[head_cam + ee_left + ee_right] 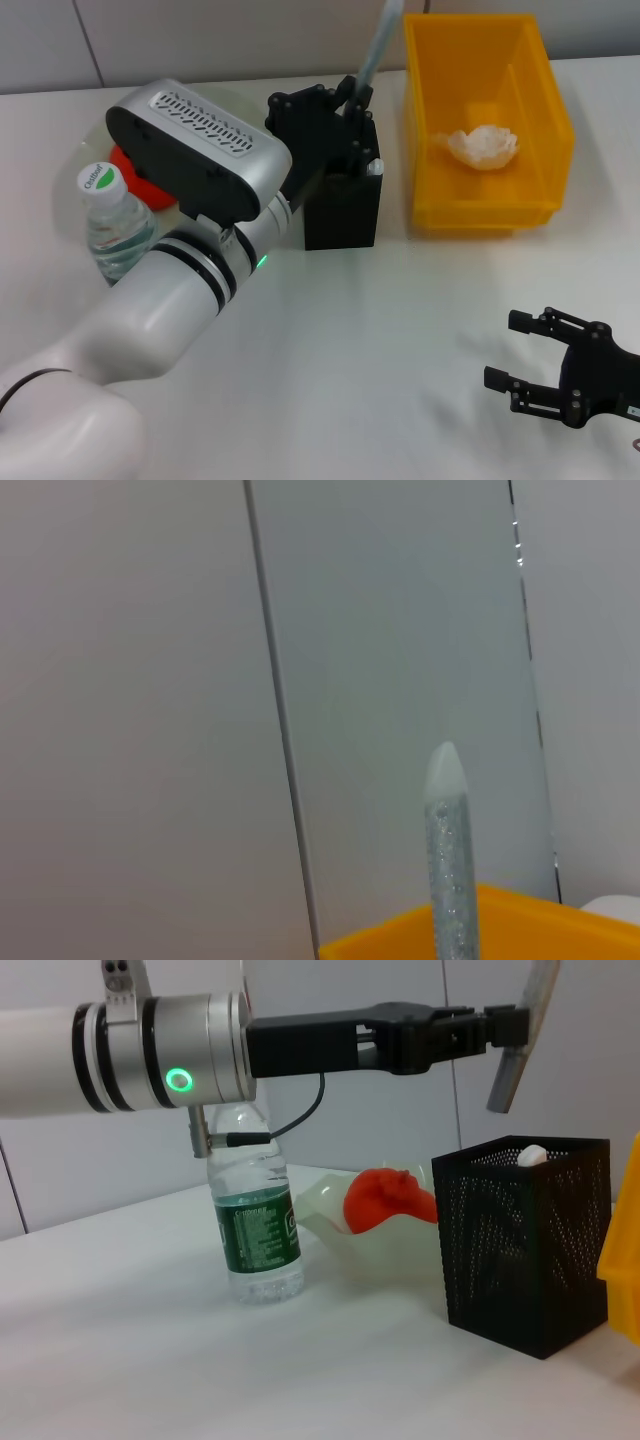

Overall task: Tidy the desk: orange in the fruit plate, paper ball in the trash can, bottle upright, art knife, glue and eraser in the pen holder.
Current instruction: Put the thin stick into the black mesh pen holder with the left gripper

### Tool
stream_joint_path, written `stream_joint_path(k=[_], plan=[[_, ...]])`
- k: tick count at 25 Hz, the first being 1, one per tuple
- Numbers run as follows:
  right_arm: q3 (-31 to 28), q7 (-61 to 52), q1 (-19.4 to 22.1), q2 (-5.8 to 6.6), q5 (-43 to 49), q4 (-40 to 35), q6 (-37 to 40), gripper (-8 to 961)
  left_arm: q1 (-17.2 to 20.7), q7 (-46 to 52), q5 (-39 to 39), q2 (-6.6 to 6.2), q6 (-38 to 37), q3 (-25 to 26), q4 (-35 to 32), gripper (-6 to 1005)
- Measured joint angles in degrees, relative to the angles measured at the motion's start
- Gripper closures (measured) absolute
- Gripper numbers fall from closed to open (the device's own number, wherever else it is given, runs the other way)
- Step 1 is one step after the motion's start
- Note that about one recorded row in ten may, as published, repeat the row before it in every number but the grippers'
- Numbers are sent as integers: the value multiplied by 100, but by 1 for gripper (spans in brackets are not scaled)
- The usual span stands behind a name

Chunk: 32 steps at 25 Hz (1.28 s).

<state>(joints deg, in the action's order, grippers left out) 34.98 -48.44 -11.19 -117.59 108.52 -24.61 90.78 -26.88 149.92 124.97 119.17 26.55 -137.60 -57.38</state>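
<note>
Black and idle, the right gripper (520,383) hovers low over the near right corner of the white desk (380,340), its jaws spread wide with nothing between them. Farther in, toward the left edge, the bottle (112,222) stands upright with its white cap on, and just behind it the orange (385,1198) lies in the pale-green fruit plate (325,1215), largely hidden in the head view by the left arm. Near the middle of the desk's far half stands the black mesh pen holder (343,208), a small white-tipped item poking up at its rim. The left gripper (355,105) hangs directly above it, clamped on a long slim silvery-grey stick (378,45) that rises at a tilt; whether this is the art knife or the glue cannot be told. Beside the holder, at the far right corner, the yellow trash can (430,150) holds the paper ball (483,146) on its floor.
</note>
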Motion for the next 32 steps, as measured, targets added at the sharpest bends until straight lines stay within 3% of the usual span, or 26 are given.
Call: stream_joint_path(k=[18,31,32], plan=[[0,0,-6,-42,71,0,23,148,-155,167,35,1,162,-151,484,828],[-1,2,5,-53,73,0,67,148,-90,186,179,1,439,-292,443,796],[-15,3,20,-53,73,-2,101,148,-56,217,179,-7,437,-293,358,731]])
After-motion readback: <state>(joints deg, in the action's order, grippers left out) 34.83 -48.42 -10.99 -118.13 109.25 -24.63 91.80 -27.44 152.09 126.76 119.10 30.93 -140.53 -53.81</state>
